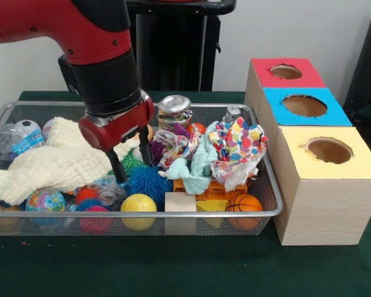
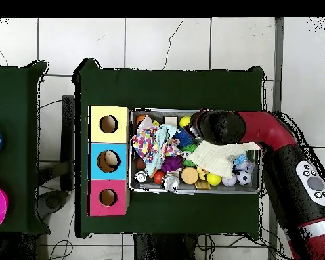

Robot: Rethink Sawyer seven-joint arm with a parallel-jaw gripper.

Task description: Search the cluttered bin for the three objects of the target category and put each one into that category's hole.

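Observation:
A wire mesh bin (image 1: 173,214) on the green table is packed with balls, cloths and blocks. My gripper (image 1: 131,162) hangs low over the bin's left middle, its two black fingers (image 1: 116,167) spread apart and open. The tips reach down beside a cream cloth (image 1: 55,161), a green spiky ball (image 1: 130,163) and a blue spiky ball (image 1: 147,180). To the right stand three boxes with holes: red (image 1: 286,71), blue (image 1: 304,105) and yellow (image 1: 329,150). In the overhead view the arm (image 2: 223,127) covers the gripper above the bin (image 2: 212,191).
Also in the bin are a yellow ball (image 1: 138,207), a small basketball (image 1: 244,204), a globe ball (image 1: 45,200), a soccer ball (image 1: 26,127), a wooden block (image 1: 180,203), a metal can (image 1: 174,111), a mint cloth (image 1: 195,164) and a dotted cloth (image 1: 241,145).

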